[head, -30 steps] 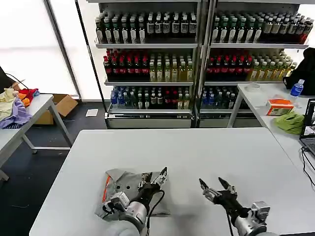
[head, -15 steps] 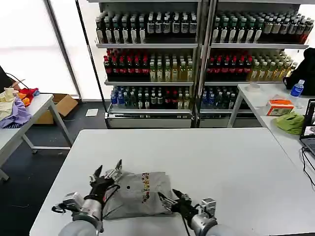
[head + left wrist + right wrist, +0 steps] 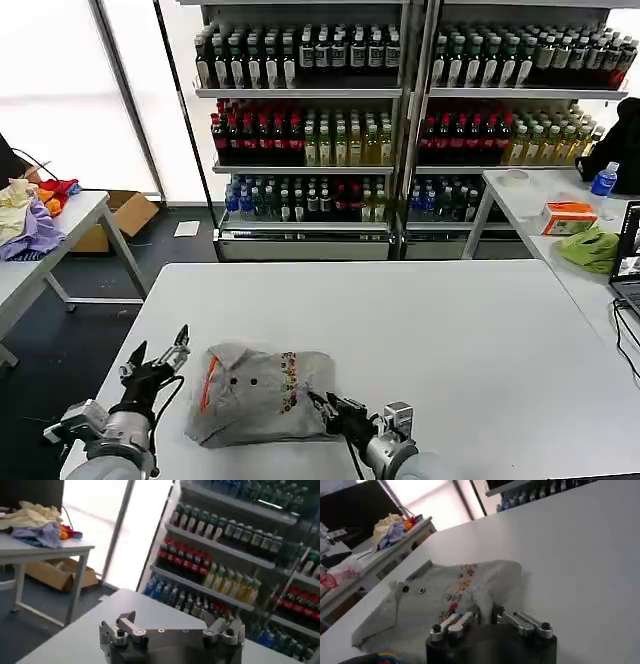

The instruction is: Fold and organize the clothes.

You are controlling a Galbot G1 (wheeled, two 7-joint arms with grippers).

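Observation:
The clothes (image 3: 262,395) lie in a folded light grey bundle near the table's front edge. An orange-trimmed collar with buttons and a strip of multicoloured print show on top. My right gripper (image 3: 328,407) is at the bundle's right front corner, and in the right wrist view that gripper (image 3: 485,614) is shut on a raised fold of the clothes (image 3: 445,597). My left gripper (image 3: 156,360) hovers open just left of the bundle, apart from it. The left wrist view has this gripper (image 3: 175,620) spread wide over bare table.
The white table (image 3: 450,330) has free room behind and to the right. Bottle shelves (image 3: 400,120) stand behind it. A side table (image 3: 60,225) on the left carries coloured garments. Another table on the right holds an olive-green cloth (image 3: 590,248), an orange box and a laptop edge.
My left gripper let go of the clothes and drew away to the left. My right gripper moved left to the bundle's corner and closed on it. The bundle now shows the orange collar on top.

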